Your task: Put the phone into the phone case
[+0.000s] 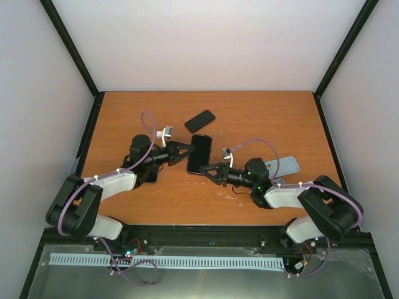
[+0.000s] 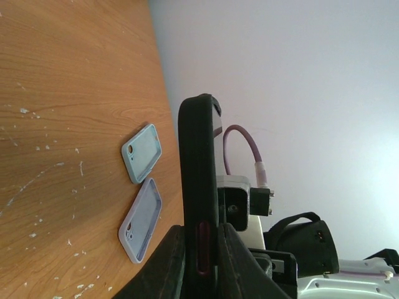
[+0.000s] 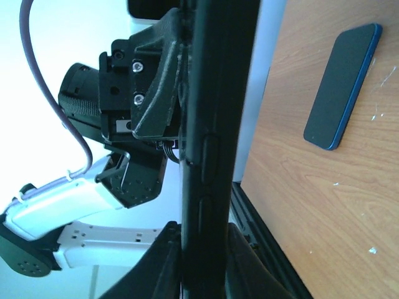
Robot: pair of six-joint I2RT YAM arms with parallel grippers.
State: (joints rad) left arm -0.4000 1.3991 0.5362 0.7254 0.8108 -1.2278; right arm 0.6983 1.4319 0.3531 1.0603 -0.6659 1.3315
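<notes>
The right arm (image 1: 283, 194) hides part of the pale cases (image 1: 287, 165). The dark slab (image 3: 218, 93), perhaps a cased phone, runs off the right wrist view's top and bottom.

held phone (image 1: 199, 153): table centre, between the two grippers
left gripper (image 1: 181, 151): clamped on held phone's left edge
right gripper (image 1: 209, 169): clamped on held phone's near end, right of left gripper
second phone (image 1: 200, 121): flat on table (image 1: 262, 118), behind held phone, apart from it
cases (image 1: 283, 166): two, side by side on table, right of held phone, just behind right arm
</notes>
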